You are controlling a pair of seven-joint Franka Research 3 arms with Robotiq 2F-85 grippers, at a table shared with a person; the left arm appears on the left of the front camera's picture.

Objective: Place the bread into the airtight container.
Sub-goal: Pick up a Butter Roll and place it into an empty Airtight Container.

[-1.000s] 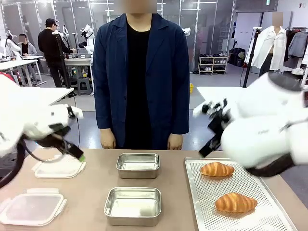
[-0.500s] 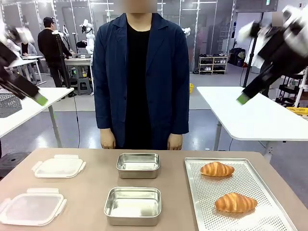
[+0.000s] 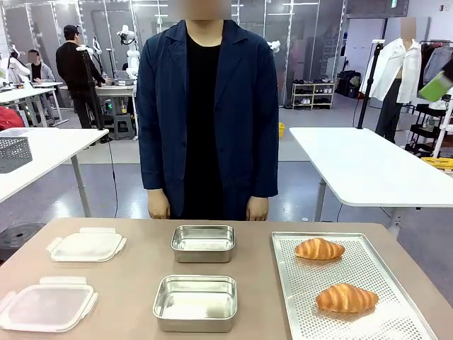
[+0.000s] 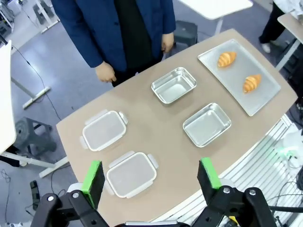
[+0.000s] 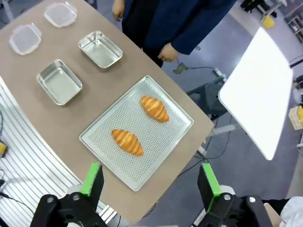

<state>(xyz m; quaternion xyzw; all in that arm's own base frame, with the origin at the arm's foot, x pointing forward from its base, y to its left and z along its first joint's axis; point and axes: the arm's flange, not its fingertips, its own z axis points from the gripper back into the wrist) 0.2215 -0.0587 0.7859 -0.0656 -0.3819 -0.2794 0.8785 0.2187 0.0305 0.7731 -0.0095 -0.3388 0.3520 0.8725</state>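
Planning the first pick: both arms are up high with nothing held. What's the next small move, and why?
Probably lower the right tool toward the near croissant. The tool's jaws stand open and hold nothing. It hangs high above the tray, where that croissant lies free, and the near container is empty with no lid on it.

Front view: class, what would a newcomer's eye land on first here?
Two croissants on the perforated tray at the right of the table. Mid-table sit two empty steel containers, with two plastic lids at the left; a person in a navy jacket stands behind the far edge.
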